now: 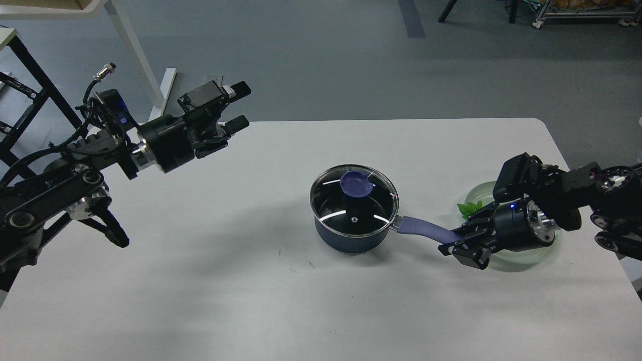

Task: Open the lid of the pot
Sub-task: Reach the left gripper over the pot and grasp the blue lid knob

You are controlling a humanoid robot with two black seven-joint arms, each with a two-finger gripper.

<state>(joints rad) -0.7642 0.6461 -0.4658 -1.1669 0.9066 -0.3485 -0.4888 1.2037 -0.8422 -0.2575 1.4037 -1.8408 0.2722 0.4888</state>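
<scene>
- Nearest the camera on the right, the right gripper [457, 242] sits at the far end of the saucepan's lavender-blue handle [424, 229], its fingers either side of the tip; it appears closed on the handle, steadying the pot.
- Behind that gripper, a pale green glass plate [531, 254] holding a green leafy sprig [469, 208] is mostly hidden by the wrist.
- Left gripper [239, 105] hovers with its jaws spread apart and holding nothing, above the table's far-left edge, well apart from the pot.
- At the middle of the white table [200, 281] stands the saucepan [351, 239], with the glass lid [354, 200] seated flat on its rim and the blue-purple knob [356, 183] towards the far side.
- Judgement: the lid is not yet lifted. Doing it well likely means bringing the left gripper over the knob, closing squarely on it, then raising straight up while the right arm keeps the handle pinned so the pot neither tips nor slides.
</scene>
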